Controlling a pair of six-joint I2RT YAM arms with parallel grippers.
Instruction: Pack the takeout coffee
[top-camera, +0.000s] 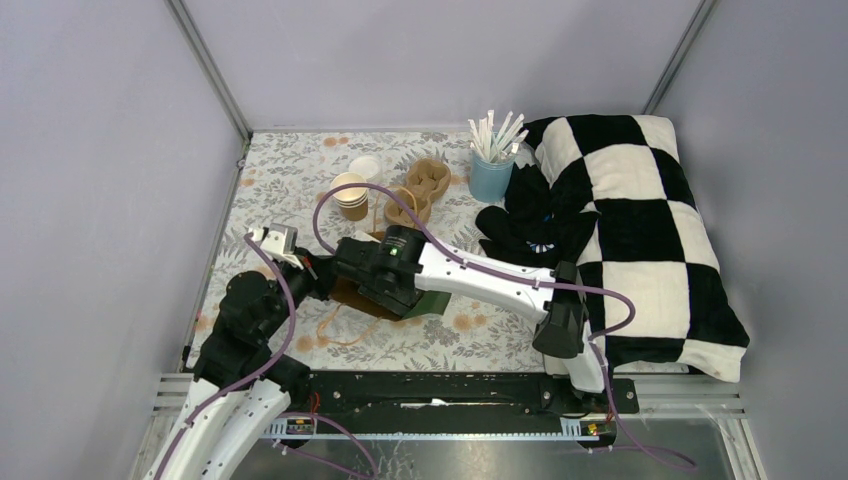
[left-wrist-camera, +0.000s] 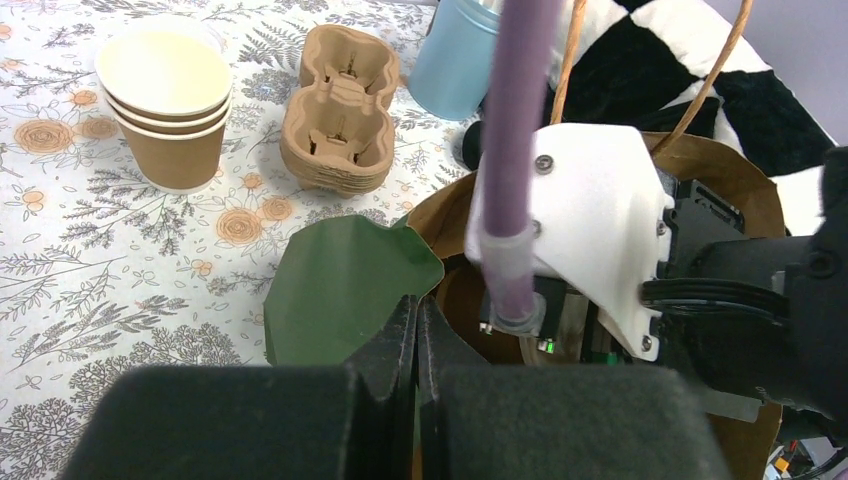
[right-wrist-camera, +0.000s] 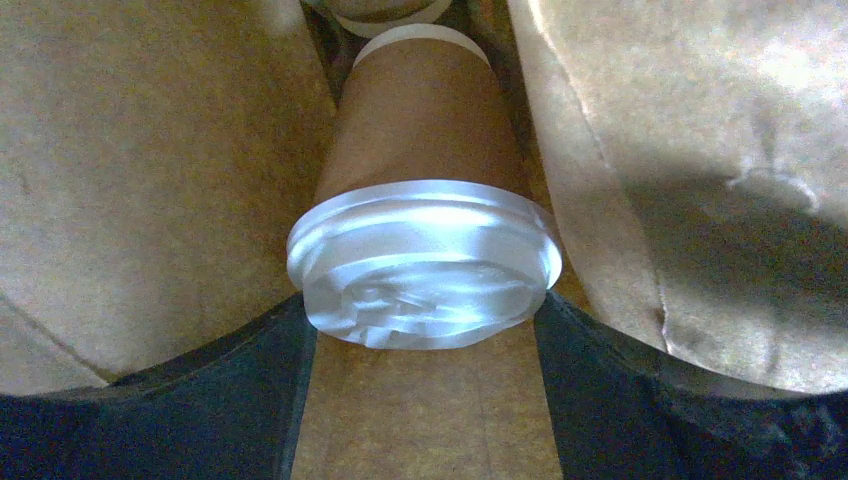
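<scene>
A tan paper coffee cup (right-wrist-camera: 425, 130) with a white plastic lid (right-wrist-camera: 425, 260) sits inside the brown paper bag (right-wrist-camera: 150, 180), lid towards the camera. My right gripper (right-wrist-camera: 422, 310) is inside the bag, and its dark fingers (right-wrist-camera: 200, 400) press on both sides of the lid. Another cup's rim (right-wrist-camera: 390, 12) shows deeper in the bag. My left gripper (left-wrist-camera: 417, 305) is shut on the bag's rim beside its green flap (left-wrist-camera: 340, 285). In the top view the right arm (top-camera: 470, 275) hides most of the bag (top-camera: 350, 298).
A stack of open tan cups (top-camera: 350, 193) and a loose white lid (top-camera: 365, 165) stand at the back. Beside them are stacked pulp cup carriers (top-camera: 420, 185) and a light-blue cup of straws (top-camera: 490, 170). A black-and-white checkered cloth (top-camera: 640, 220) fills the right side.
</scene>
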